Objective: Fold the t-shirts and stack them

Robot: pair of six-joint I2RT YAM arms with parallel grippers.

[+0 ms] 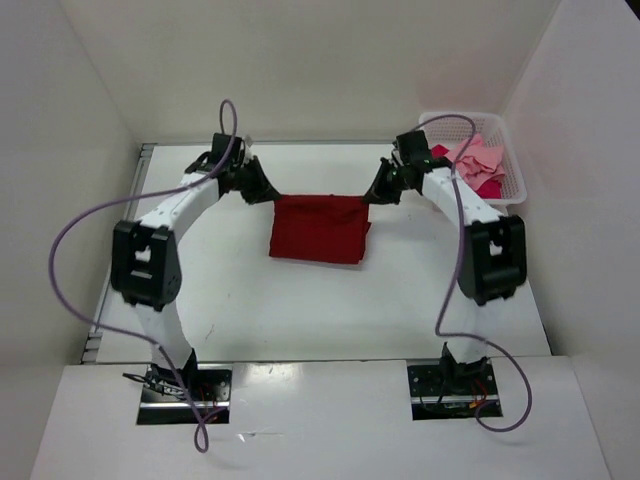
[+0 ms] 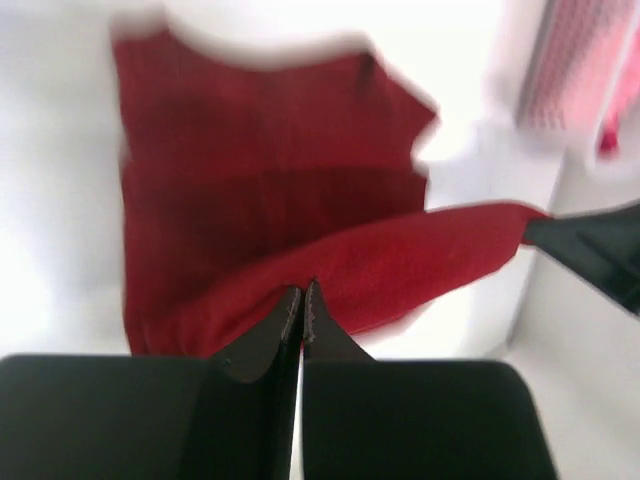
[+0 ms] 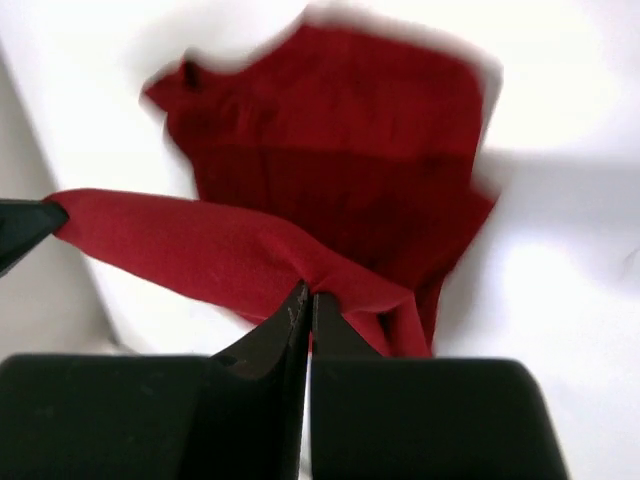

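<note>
**Early stage of the task.** The dark red t-shirt (image 1: 320,230) lies at the centre of the counter (image 1: 240,300) and appears partly folded into a rough rectangle. No stack exists yet. The light pink t-shirt (image 1: 478,158) and the crimson-pink t-shirt (image 1: 490,187) lie crumpled in the white mesh basket (image 1: 517,172) at 2 o'clock, not yet folded. The left arm (image 1: 150,255) reaches from 7 o'clock toward 11, and the right arm (image 1: 490,250) from 5 toward 1, with elbows bowed outward. The left jaws are closed on the dark red shirt's far edge at its 11 o'clock corner, and the right jaws at its 1 o'clock corner. The raised edge stretches taut between them.
</note>
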